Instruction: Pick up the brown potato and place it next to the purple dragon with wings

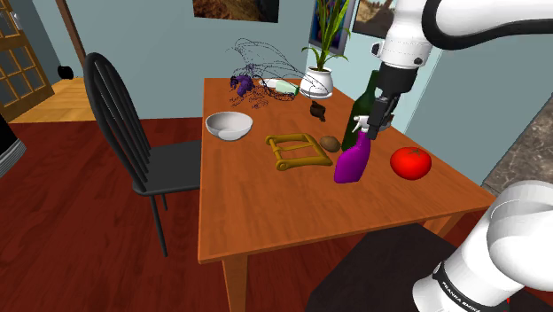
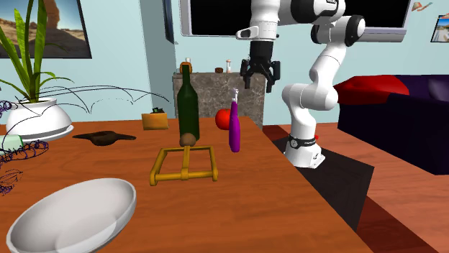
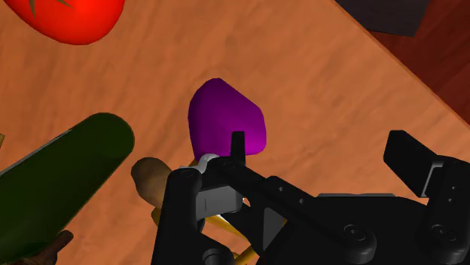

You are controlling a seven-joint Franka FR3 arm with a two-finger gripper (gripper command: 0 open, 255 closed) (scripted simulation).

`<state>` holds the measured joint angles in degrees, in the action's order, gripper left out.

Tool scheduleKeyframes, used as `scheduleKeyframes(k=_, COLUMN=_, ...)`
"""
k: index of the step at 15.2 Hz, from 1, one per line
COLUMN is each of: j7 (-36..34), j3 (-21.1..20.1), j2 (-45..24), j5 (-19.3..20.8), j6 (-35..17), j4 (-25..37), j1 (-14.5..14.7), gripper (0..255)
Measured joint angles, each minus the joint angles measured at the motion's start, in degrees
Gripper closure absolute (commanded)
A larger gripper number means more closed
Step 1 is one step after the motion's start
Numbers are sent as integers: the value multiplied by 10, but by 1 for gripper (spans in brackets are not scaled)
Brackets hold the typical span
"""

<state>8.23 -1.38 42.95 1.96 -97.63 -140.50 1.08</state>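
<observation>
Arm (image 2: pixel 325 32) raised, gripper (image 2: pixel 260 80) pointing straight down, jaws standing apart

A yellow frame (image 1: pixel 299 151) lies flat on the table (image 1: pixel 232 217). Just beside it sits the brown potato (image 1: pixel 330 143), and a purple spray bottle (image 1: pixel 352 161) stands by that same side. The gripper (image 1: pixel 377 129) hangs above there. Well beyond the frame, past a white bowl (image 1: pixel 229 125), is the purple dragon (image 1: pixel 241 84).

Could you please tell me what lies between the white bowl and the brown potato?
A yellow frame lies flat between the white bowl and the brown potato, as the shoulder view shows.
</observation>
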Motion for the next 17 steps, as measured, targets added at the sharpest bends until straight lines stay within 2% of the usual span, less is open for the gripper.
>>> scheduleKeyframes(k=2, j7=6, j3=4, j2=-7, j5=4, j6=-11, j4=-3, j1=-1, gripper=0)
scheduleKeyframes(k=6, j7=47, j3=30, j2=-51, j5=26, j6=-73, j4=-12, j1=-8, gripper=0)
scheduleKeyframes(k=11, j7=104, j3=65, j2=-143, j5=51, j6=-167, j4=1, j1=-17, gripper=0)
scheduleKeyframes(k=17, j7=170, j3=100, j2=-259, j5=63, j6=-267, j4=38, j1=-21, gripper=0)
